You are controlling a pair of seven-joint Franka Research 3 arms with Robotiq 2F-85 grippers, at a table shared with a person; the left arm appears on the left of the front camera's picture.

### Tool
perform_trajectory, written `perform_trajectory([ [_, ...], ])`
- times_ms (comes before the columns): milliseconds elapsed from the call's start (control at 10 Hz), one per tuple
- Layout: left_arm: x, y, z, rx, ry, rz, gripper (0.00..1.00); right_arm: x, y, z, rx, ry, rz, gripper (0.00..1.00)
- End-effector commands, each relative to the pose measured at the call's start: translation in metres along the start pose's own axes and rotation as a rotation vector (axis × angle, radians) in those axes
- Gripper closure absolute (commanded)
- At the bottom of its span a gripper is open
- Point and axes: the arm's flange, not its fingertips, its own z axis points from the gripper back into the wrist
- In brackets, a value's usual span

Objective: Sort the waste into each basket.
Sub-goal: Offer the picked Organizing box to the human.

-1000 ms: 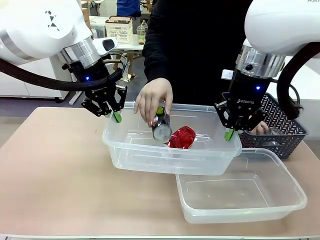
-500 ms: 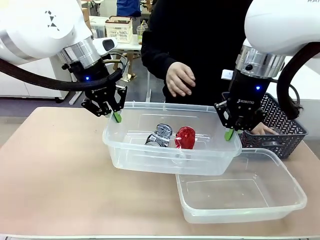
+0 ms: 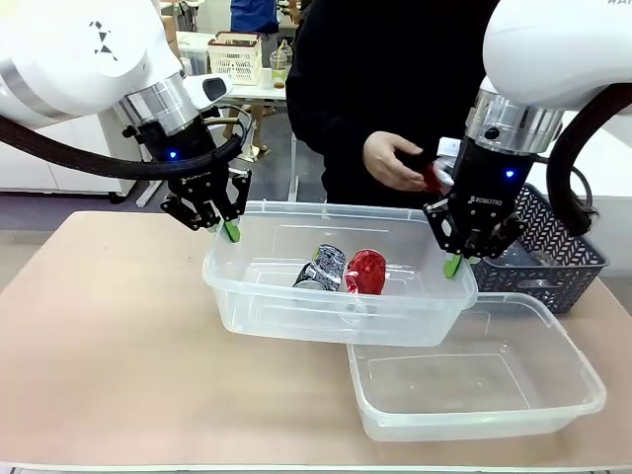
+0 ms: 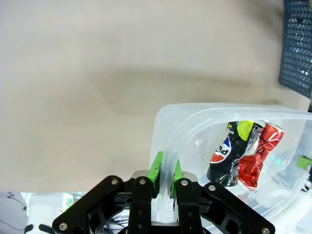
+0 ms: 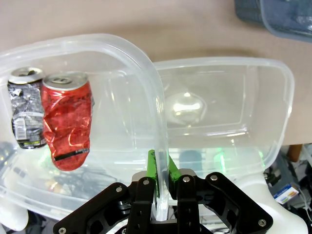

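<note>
Both arms hold one clear tub (image 3: 259, 301) up off the table. My left gripper (image 3: 231, 230) is shut on its left rim (image 4: 168, 157); my right gripper (image 3: 452, 265) is shut on its right rim (image 5: 161, 161). Inside lie a crushed red can (image 3: 366, 271) (image 5: 67, 122) (image 4: 256, 156) and a crushed silver and black can (image 3: 321, 269) (image 5: 27, 117) (image 4: 231, 148). A second clear tub (image 3: 474, 380) (image 5: 229, 102) sits empty on the table, below and to the right. The person's hands (image 3: 395, 160) hold another red item (image 3: 435, 178) above the right gripper.
A dark lattice basket (image 3: 563, 257) (image 4: 298, 46) stands at the far right behind the right gripper, with something clear inside. The tan tabletop (image 3: 109, 336) stretches to the left and front. The person stands close behind the held tub.
The person dropped the silver can into the held tub beside the red one, pulled the hand back, then brought it to the right, now holding a red item. Both grippers stayed put.
</note>
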Motion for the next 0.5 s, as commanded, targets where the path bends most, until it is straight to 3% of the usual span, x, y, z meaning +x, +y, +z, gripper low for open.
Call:
perform_trajectory([
  [0, 0.0019, -0.0036, 0.0081, -0.02, -0.005, 0.006, 0.93, -0.0008, 0.0011, 0.0026, -0.013, 0.008, -0.007, 0.94],
  [400, 0.0019, -0.0036, 0.0081, -0.02, -0.005, 0.006, 0.93, -0.0008, 0.0011, 0.0026, -0.013, 0.008, -0.007, 0.94],
])
